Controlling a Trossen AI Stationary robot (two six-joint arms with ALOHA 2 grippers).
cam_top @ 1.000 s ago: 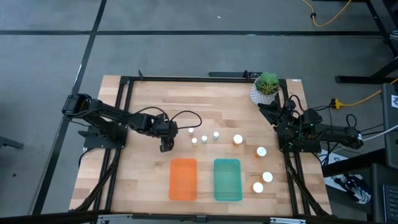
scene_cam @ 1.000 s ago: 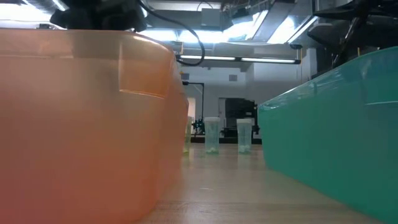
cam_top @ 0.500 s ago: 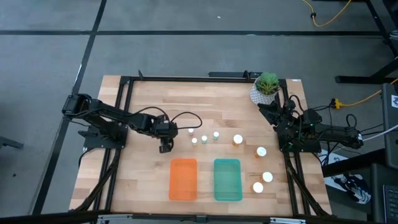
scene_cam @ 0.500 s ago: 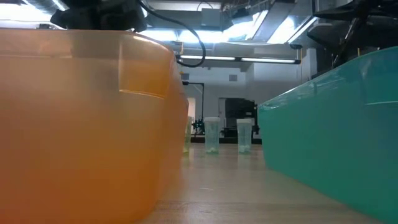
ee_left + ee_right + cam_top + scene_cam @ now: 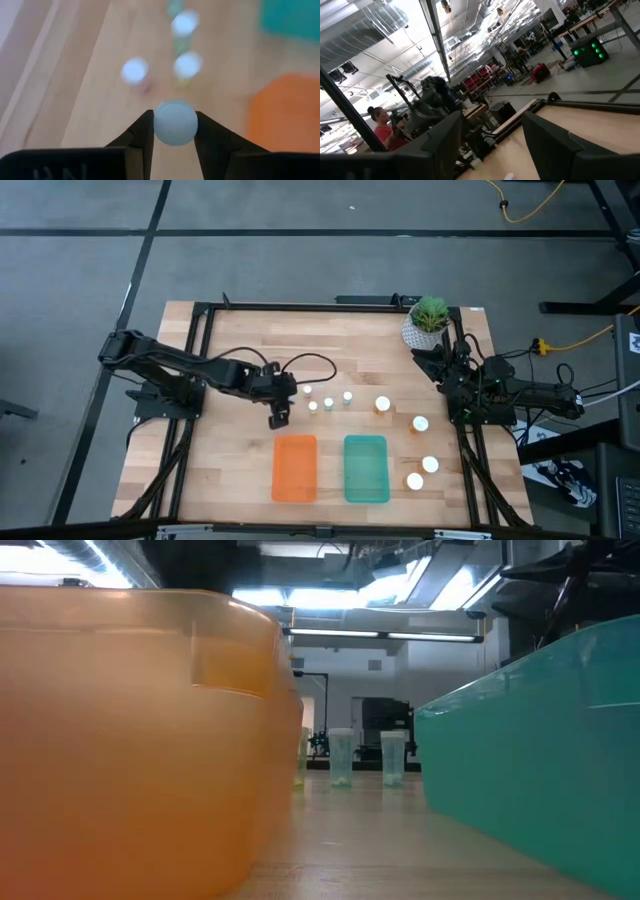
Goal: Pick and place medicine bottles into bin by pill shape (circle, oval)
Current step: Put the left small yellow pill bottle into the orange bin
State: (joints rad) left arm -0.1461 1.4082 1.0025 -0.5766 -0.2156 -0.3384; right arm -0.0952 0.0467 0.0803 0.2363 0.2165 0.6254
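My left gripper (image 5: 279,417) is shut on a tiny white-capped medicine bottle (image 5: 175,122), just beyond the orange bin (image 5: 295,469). Several more tiny bottles (image 5: 328,403) stand upright on the wood to its right, and they show blurred (image 5: 187,64) in the left wrist view. Several larger amber bottles (image 5: 420,423) stand farther right. The teal bin (image 5: 366,469) lies beside the orange one. My right gripper (image 5: 490,140) waits open near the table's right edge (image 5: 442,362), beside the plant pot. My left gripper pinches the tiny bottle at its white cap (image 5: 159,125), one finger on each side. The fingers (image 5: 142,135) come from above, pointing down. The bottle stays upright, cap up. Its body is hidden below the cap, but it is clear of the table.
A white pot with a green plant (image 5: 428,320) stands at the far right corner. A black frame (image 5: 205,310) runs round the table. In the low view the two bins' walls (image 5: 130,740) fill the foreground, with two tiny bottles (image 5: 341,758) seen between them.
My left gripper has gone a little toward the table's right edge, closer to the row of tiny bottles. Its dark shape has moved a little right at the top of the low view. The other bottles and both bins have stayed put.
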